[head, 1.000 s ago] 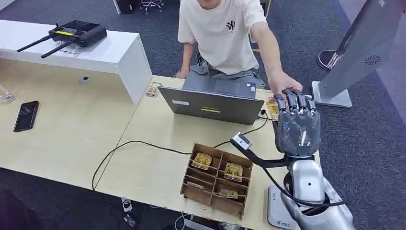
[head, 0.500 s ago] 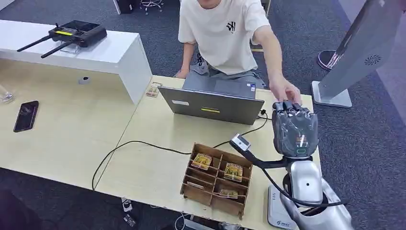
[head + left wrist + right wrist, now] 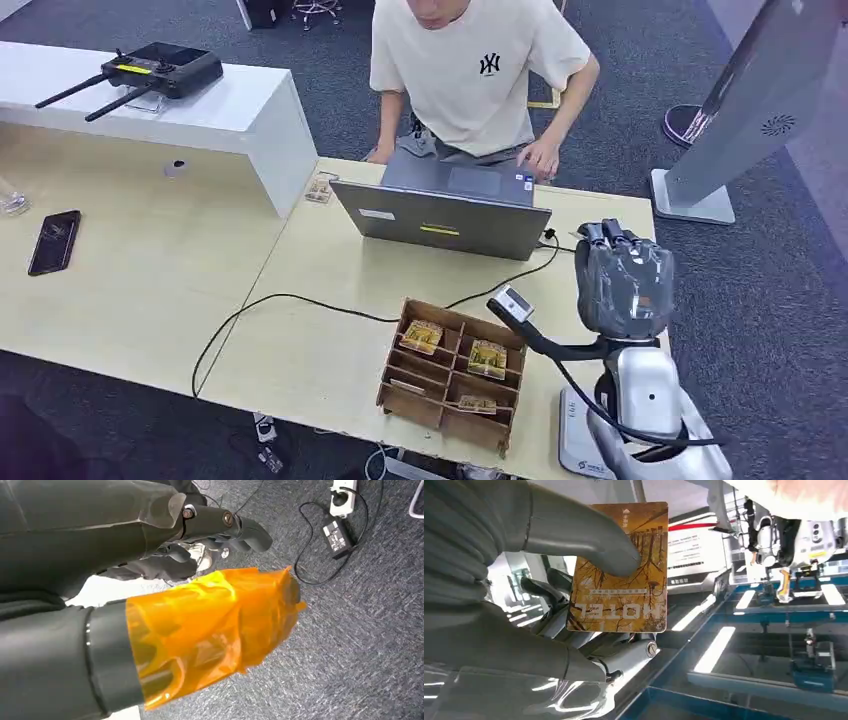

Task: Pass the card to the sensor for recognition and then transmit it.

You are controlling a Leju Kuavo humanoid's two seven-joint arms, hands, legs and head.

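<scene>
The person's hand [image 3: 541, 158] has withdrawn to the laptop [image 3: 445, 205].

One laptop [image 3: 446, 210], one wooden divided box [image 3: 452, 374] holding three visible hotel cards, and one phone [image 3: 54, 241] were counted on the desks. One antenna-fitted controller [image 3: 160, 68] was seen on the white counter. One person [image 3: 478, 75] was seated.

a pale wood table [image 3: 300, 350] carries an open grey laptop [image 3: 445, 218], a wooden divided box [image 3: 450, 372] with cards in its compartments, a black cable [image 3: 270, 305] and a white pad [image 3: 575, 440] at its near edge.
</scene>
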